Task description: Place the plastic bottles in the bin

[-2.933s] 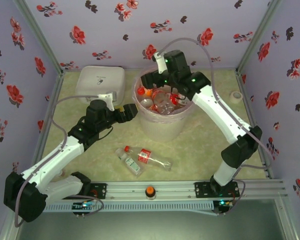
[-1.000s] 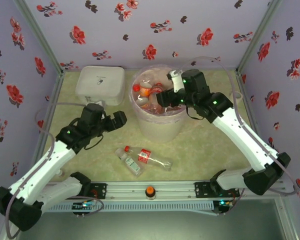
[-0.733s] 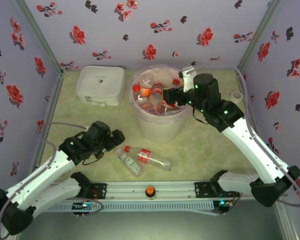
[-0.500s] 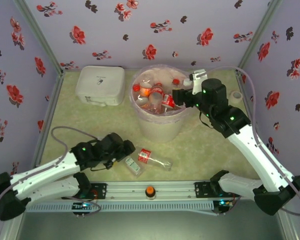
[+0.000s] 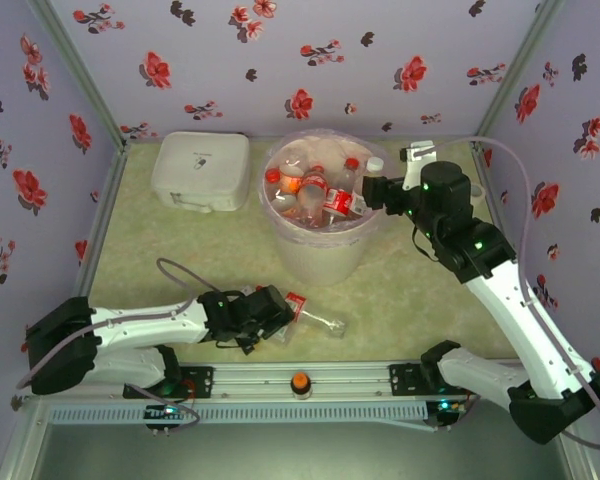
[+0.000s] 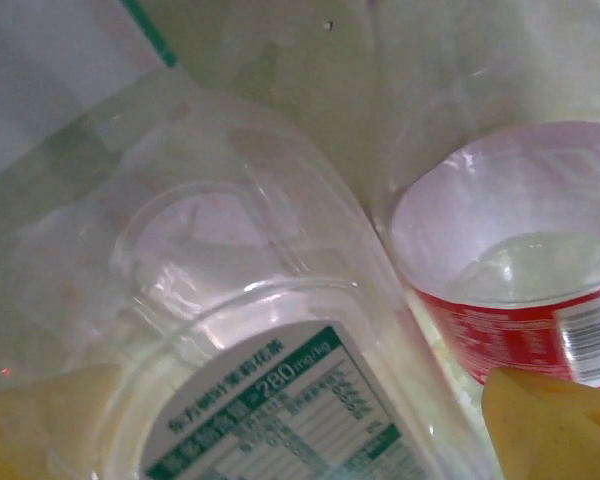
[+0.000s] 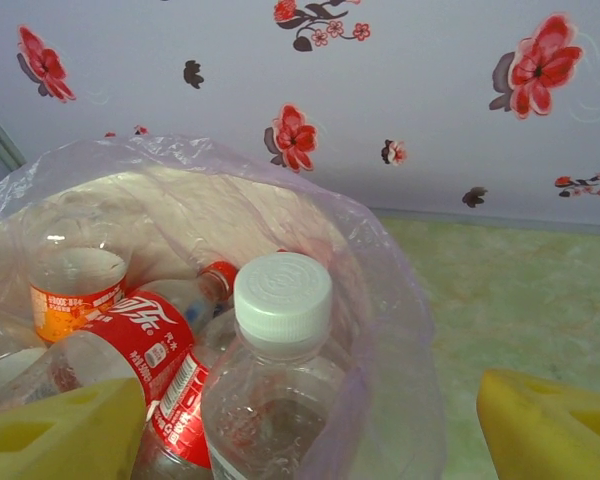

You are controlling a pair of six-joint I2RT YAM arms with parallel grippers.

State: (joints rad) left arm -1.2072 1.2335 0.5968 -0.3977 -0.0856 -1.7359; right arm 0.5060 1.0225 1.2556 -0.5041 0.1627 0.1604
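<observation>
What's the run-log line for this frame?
left hand open at green-label bottle, red-label bottle alongside | right hand open beside bin rim | bin nearly full | those two bottles not yet binned

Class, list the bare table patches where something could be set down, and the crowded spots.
Free: between the white box and left arm; between the bin and right arm. Crowded: the bin's inside, and bottles by the left gripper.

Green table [image 5: 420, 290] — bin [image 5: 325, 258], white box [image 5: 200, 170], perhaps two bottles [image 5: 320, 320].
</observation>
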